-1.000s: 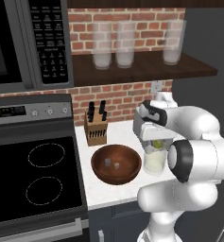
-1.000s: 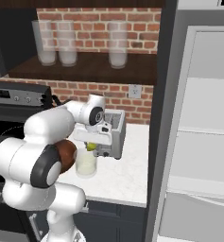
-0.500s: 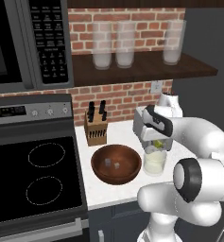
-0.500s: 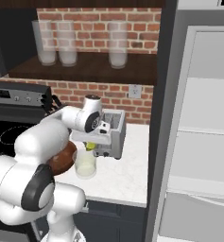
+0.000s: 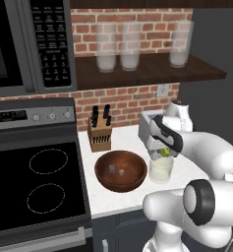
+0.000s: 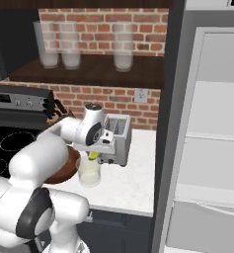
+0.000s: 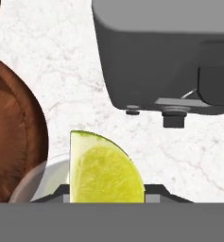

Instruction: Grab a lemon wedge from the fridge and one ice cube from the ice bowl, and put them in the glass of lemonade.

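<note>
1. The white arm's two-finger gripper (image 5: 163,152) is gripping the small yellow-green lemon wedge (image 7: 104,174), jaws partly closed around it.
2. Over the last second it has been settling directly above the short clear glass of pale lemonade (image 5: 161,170), beside the round dark wooden ice bowl (image 5: 121,170).
3. Release is probably coming next.

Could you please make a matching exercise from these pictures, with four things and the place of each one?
Things:
1. lemon wedge
2. ice cubes
3. knife block
4. tall glasses

Places:
A. on the wooden shelf
B. in the gripper, above the lemonade glass
C. by the brick wall, next to the stove
D. in the wooden bowl

Pairs: 1-B, 2-D, 3-C, 4-A
</note>
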